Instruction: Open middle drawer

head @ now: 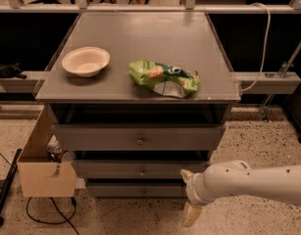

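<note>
Tool (185,198): spread wide, empty, low at near right. Middle drawer (106,169): shut, just left of tool. Risk: knob (142,171) small; misaimed reach could slip off or catch top drawer (101,137).

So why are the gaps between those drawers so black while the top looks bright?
In the camera view, light seems to come from above: the table top shows a pale sheen, its overhang shades the recess beneath, the middle drawer sits dim under a dark gap, and the gripper, low by that drawer's right end, is brightly lit.
</note>
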You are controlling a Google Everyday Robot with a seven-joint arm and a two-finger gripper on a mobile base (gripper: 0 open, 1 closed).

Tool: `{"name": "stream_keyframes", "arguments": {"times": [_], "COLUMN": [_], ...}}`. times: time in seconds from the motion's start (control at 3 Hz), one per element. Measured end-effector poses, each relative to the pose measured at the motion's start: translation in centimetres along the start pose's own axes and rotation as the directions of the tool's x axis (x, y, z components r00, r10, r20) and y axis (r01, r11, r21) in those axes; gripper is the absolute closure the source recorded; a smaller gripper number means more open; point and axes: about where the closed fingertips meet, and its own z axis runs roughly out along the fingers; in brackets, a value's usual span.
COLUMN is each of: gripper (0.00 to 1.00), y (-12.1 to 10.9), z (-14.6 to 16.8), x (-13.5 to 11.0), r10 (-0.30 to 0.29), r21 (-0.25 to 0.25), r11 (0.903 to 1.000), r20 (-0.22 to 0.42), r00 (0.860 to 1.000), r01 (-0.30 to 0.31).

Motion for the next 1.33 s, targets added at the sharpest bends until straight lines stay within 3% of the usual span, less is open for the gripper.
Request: {"name": "stream_keyframes", "arguments": {"times": [0.33,0.67,1.0,1.33], "gripper": [0.0,0.0,0.0,0.0], "y": [0.1,-1.8,-5.3,-8.3], "z": [0.4,0.2,0.1,1.3], "x": [0.4,0.6,0.7,1.1], "r10": [-0.003,-0.011,-0.022,-0.025], "r21": [0.007,0.052,0.098,0.104], "r11": [1.0,0.9986,0.9949,0.9941], "r20": [-0.007,-0.013,-0.017,-0.037], "r00": [1.0,1.0,1.0,0.999], "r01": [0.003,0.012,0.024,0.029]}}
